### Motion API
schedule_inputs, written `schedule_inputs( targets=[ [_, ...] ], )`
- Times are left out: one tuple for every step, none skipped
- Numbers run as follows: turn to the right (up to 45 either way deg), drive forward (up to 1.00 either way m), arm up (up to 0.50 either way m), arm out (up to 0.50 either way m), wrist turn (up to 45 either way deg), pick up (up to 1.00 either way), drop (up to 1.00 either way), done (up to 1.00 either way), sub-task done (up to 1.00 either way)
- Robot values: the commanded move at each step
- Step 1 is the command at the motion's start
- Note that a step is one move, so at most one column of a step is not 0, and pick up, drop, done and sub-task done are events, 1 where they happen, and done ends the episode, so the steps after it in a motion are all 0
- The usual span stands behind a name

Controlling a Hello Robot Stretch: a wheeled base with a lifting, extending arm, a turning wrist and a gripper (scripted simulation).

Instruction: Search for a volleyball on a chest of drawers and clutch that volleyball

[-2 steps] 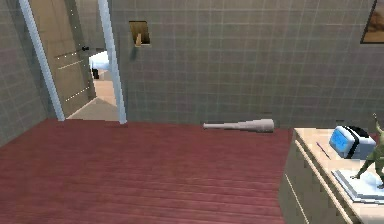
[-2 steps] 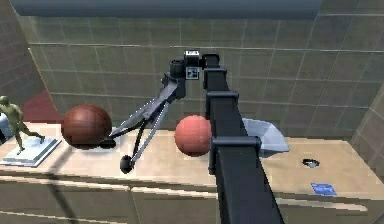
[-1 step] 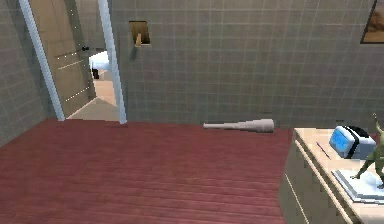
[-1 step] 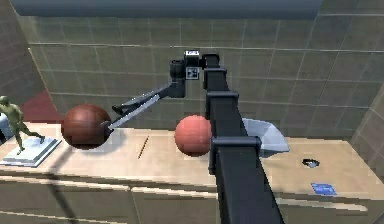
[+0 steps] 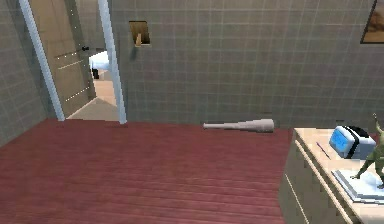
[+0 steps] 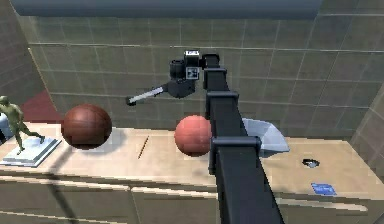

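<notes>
From where I stand, the arm (image 6: 238, 150) reaches out over the top of the chest of drawers (image 6: 110, 168), a pale wooden unit set against a grey tiled wall. The gripper (image 6: 133, 99) hangs above the top with its thin fingers pointing to the arm side view's left. Only bare wall tiles lie behind them, so it holds nothing. How the jaws stand I cannot tell.

Two balls rest on the chest. A dark red-brown ball (image 6: 87, 126) sits below and to the left of the fingers. A lighter red ball (image 6: 194, 135) sits just beside the arm. Neither has markings I can make out, so I cannot tell which one is the volleyball.

Between the balls lies a thin stick (image 6: 143, 146), perhaps a pencil. At the left end a green figure statue (image 6: 12, 118) stands on a white base. To the right of the arm are a pale grey object (image 6: 266, 136), partly hidden, a small dark round thing (image 6: 311, 160) and a small blue card (image 6: 322, 188).

Looking ahead, the chest's corner shows at the lower right with a boxy white and blue appliance (image 5: 352, 141). A baseball bat (image 5: 240, 125) lies on the red plank floor (image 5: 140, 170) by the wall, and a door (image 5: 68, 55) stands ajar at the left
</notes>
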Motion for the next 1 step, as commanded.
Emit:
schedule_inputs(
  targets=[
    [0.0,0.00,0.00,0.02,0.0,0.00,0.00,0.00,0.00]
  ],
)
